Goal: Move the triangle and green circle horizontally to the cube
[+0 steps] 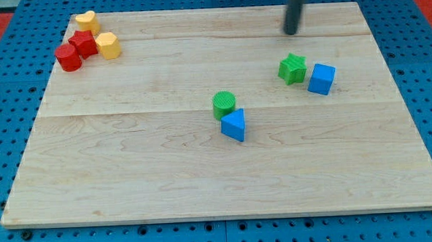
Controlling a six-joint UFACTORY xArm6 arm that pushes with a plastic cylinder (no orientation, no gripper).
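No claw on this arm, so there's no open or closed state to tell; it ends in a dark rod, and my tip (292,32) sits on the counter (130,161) at the far side, right of centre. Rod runs up out of the top of the view. Tip touches no block.

Closest to the tip: green star (292,68), nearer to the camera and almost straight below it in the view, with a clear gap between them. Blue cube (321,79) is just right of the star and slightly nearer, the two almost touching or touching, can't tell which.

Further out, near the middle of the counter: green circle (225,104), a short ribbed cylinder standing upright. Blue triangle (234,125) is pressed right against its near-right side, touching. This pair is left of the cube and star and somewhat nearer the camera, well apart from both, bare wood between. Tip is well apart from the pair too, far-right of it.

Far-left corner cluster, well away from everything else: red cylinder (69,59) at the left, red star-like block (84,43) just beside it, yellow hexagon-ish block (107,45) to the right of that, and a yellow block (87,22) farthest back, shape hard to make out. All four bunched close together, touching or nearly so.

Counter is a light wooden board lying on a blue pegboard (11,108).
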